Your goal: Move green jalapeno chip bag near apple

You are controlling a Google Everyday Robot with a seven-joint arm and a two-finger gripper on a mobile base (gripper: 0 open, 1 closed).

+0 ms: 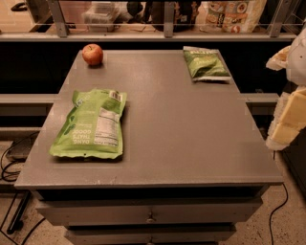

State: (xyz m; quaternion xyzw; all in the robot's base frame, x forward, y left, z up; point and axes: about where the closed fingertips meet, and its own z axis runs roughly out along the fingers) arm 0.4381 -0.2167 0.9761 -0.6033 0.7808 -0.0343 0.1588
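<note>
From the camera view I am looking down on a grey worktop (181,134) from its near side. The green jalapeno chip bag (205,63) lies flat at the far right corner, its pale lettering band towards the far edge and its lower end angled a little towards the right edge. The apple (92,54) sits at the far left corner, red with yellowish patches, and is well apart from the bag, with about half the width of the far edge between them.

A larger lime-green pouch (92,124) lies flat beside the left edge, about midway between far and near. Its white nutrition label faces up and its print reads upside down to me. It touches neither the apple nor the chip bag.

The gripper (289,119) shows as pale, cream-coloured shapes at the right border of my view. It hangs beyond the right edge of the worktop and nearer to me than the chip bag, clear of all three items. It is open, and nothing shows in its grasp.

Under the near edge there is a drawer (150,213) with a small knob. Dark cables (10,165) lie on the floor off the left edge. Beyond the far edge runs a shelf (143,34) carrying packages (234,14).
</note>
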